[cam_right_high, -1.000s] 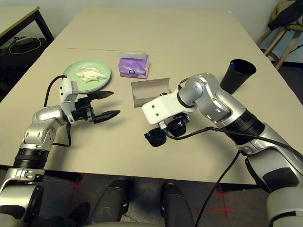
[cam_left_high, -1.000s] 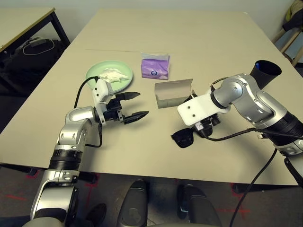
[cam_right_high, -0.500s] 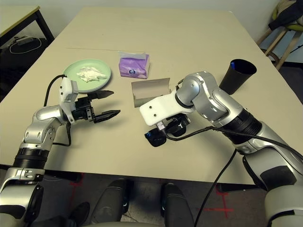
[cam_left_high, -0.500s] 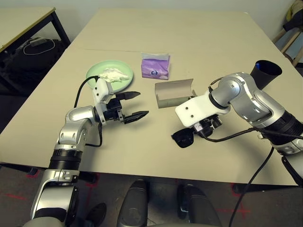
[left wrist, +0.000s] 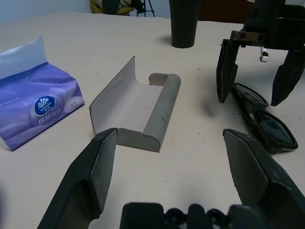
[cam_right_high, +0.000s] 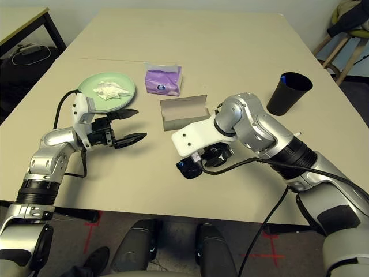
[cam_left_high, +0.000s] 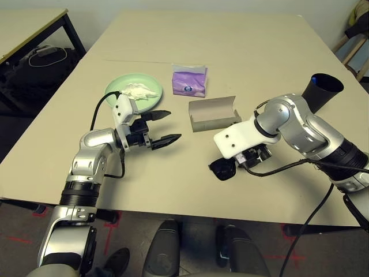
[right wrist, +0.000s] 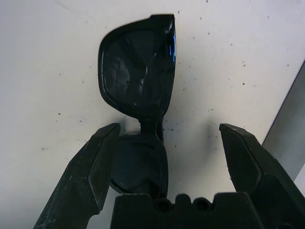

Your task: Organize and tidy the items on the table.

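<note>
Hovering over the black sunglasses [right wrist: 138, 95] at the table's [cam_left_high: 242, 52] five o'clock, the right gripper [right wrist: 167, 157] points down with fingers spread, straddling them. At eight o'clock, the left gripper [cam_left_high: 163, 128] waits level, also spread, empty, facing the open grey glasses case [left wrist: 138, 112].

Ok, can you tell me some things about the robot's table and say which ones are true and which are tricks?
1. The crumpled white tissue lies on the round mint green plate. True.
2. The right claw is squeezed shut on the black plastic sunglasses. False: it is open, with one finger on each side of them.
3. The grey folding glasses case is open. True.
4. The left claw holds the purple soft tissue pack. False: it is open and holds nothing.
5. The tall black cup lies tipped over. False: it stands upright.
</note>
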You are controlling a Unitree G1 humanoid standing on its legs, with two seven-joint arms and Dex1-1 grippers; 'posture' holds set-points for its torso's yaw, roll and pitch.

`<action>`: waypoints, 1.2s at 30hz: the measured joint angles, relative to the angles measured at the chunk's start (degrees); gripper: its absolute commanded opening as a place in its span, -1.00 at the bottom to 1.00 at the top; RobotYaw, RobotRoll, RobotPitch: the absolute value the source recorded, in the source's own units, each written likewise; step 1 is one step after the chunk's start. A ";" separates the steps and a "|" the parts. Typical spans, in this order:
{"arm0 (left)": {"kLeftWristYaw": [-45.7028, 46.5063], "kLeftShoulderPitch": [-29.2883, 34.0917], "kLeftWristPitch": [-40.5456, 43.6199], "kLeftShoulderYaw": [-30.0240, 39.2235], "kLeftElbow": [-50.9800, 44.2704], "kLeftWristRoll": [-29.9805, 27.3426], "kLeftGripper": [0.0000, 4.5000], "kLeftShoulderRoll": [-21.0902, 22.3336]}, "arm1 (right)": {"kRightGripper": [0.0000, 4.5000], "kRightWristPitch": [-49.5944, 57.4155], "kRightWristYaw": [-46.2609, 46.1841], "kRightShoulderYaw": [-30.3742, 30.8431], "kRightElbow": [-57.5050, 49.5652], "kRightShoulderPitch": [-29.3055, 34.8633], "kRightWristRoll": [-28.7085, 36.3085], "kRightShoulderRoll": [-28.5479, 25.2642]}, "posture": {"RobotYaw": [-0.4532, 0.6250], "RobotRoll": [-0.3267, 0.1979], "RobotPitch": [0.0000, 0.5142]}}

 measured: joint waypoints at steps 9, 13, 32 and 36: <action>0.31 0.00 0.00 -0.20 0.00 0.01 0.98 0.07 | 1.00 -0.89 -0.02 0.05 1.40 0.00 -1.36 1.24 | 0.38 0.25 -0.51; 0.32 0.00 0.00 -0.23 0.00 0.01 0.99 0.09 | 0.92 -1.29 -0.02 0.15 1.84 0.04 -1.81 1.48 | 0.38 0.25 -0.51; 0.37 0.00 0.00 -0.32 -0.01 0.02 1.00 0.13 | -0.85 -2.25 0.70 0.19 2.58 1.03 -2.88 1.36 | 0.37 0.25 -0.54; 0.37 -0.01 0.00 -0.34 0.00 0.03 1.00 0.14 | -0.85 -2.46 0.72 0.17 2.64 1.01 -2.85 1.35 | 0.36 0.25 -0.57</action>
